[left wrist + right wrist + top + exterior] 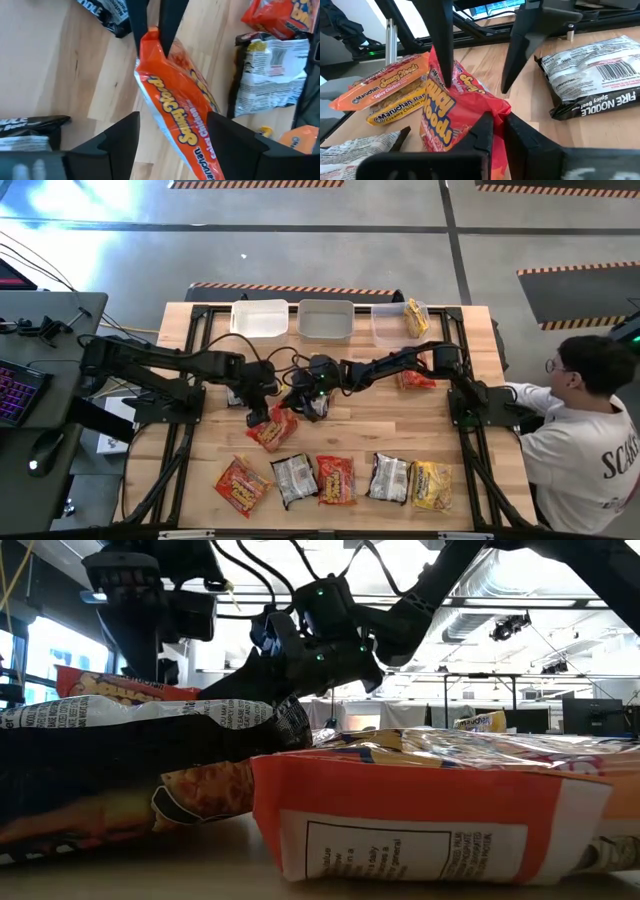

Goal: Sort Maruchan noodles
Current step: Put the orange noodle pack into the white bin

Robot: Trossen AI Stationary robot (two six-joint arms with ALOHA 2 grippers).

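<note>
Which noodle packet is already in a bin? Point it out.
The yellow packet, lying in the rightmost bin at the table's far edge. Every other packet lies on the tabletop, except the red-orange packet pinched by the right gripper.

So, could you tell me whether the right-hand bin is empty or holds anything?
Not empty: the high view shows one yellow packet lying inside the right bin.

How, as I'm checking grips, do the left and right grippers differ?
The left gripper has jaws wide either side of the red-orange plastic noodle packet; the right gripper has jaws shut on it. The left gripper holds nothing; the right gripper pinches the packet's end. Both meet at that packet.
</note>
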